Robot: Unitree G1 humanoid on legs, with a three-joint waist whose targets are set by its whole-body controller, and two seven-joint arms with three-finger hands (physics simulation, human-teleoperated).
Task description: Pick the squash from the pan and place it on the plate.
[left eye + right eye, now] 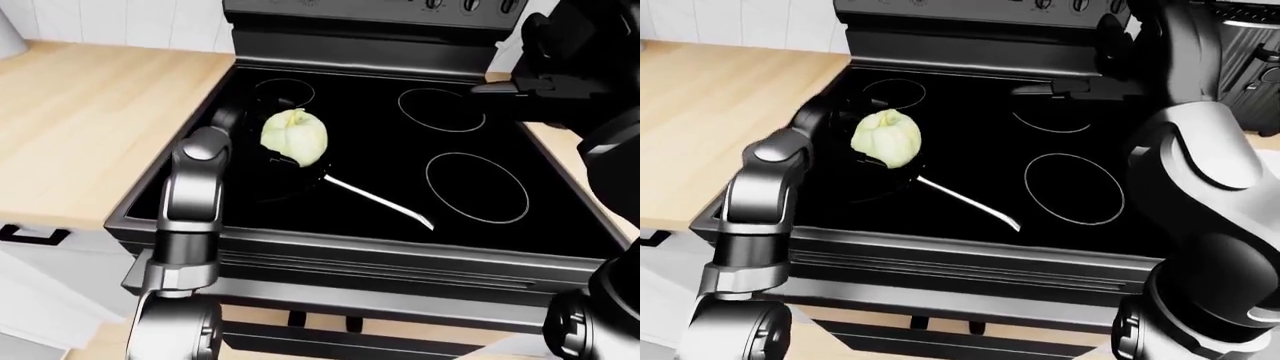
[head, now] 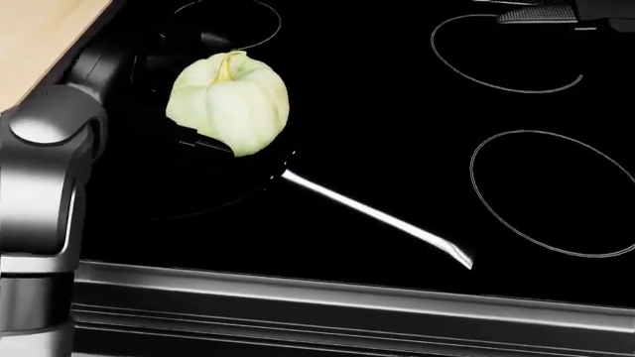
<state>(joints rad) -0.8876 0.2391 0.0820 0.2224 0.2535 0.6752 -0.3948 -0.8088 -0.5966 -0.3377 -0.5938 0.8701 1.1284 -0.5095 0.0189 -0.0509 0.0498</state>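
The black glass stove (image 1: 380, 187) takes up most of every view, with thin burner rings on it and a light wood surface (image 1: 90, 127) off to the left of the left-eye view.

Next biggest thing is the robot's arms. The left arm (image 1: 195, 195) comes up from the bottom left, forearm nearly vertical, then bends at a grey joint and reaches toward the upper right over the pan. The left robot hand (image 2: 203, 145) is dark against the dark stove, so it's hard to read. A bit of black finger shows under the lower left edge of the squash, and that's about it. I honestly can't tell if the fingers are wrapped round it or just spread beneath it.

The right arm fills the right side of the right-eye view, bent and raised. The right robot hand (image 1: 520, 88) sits over the upper right burner ring, well apart from the squash, and I can't tell if it's spread or closed.

The pan (image 2: 188, 190) is black, on the stove's left side, and its silver handle (image 2: 382, 218) points down and right.

The squash (image 2: 228, 100) is pale green, stem up, over the pan's upper part.
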